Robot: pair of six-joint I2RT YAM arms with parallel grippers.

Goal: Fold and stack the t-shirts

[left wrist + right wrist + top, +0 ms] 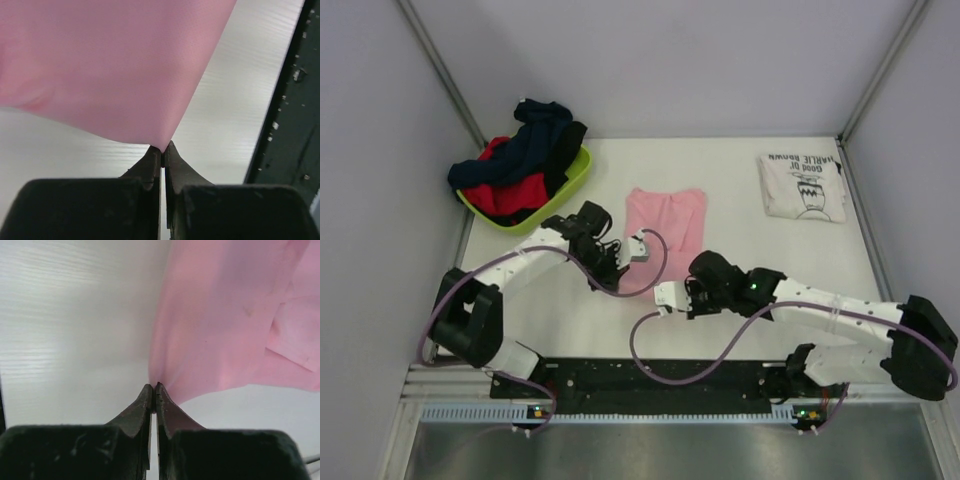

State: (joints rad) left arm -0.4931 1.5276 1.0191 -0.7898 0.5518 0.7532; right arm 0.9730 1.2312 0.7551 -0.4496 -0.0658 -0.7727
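Note:
The light-pink t-shirt (pixel 668 212) lies partly folded in the middle of the table. My left gripper (pixel 642 243) is shut on its near left corner; in the left wrist view the cloth (pixel 110 65) rises from the closed tips (pixel 163 148). My right gripper (pixel 672 290) is shut on the near edge of the same shirt; in the right wrist view the pink cloth (pixel 225 330) fans out from the tips (pixel 154 387). The white t-shirt (pixel 803 187) with black lettering and a cartoon print lies folded at the far right.
A lime-green basket (pixel 578 170) with red and navy clothes heaped in it stands at the far left. Grey walls close in the table on the left, back and right. A black rail (pixel 280 125) runs along the near edge.

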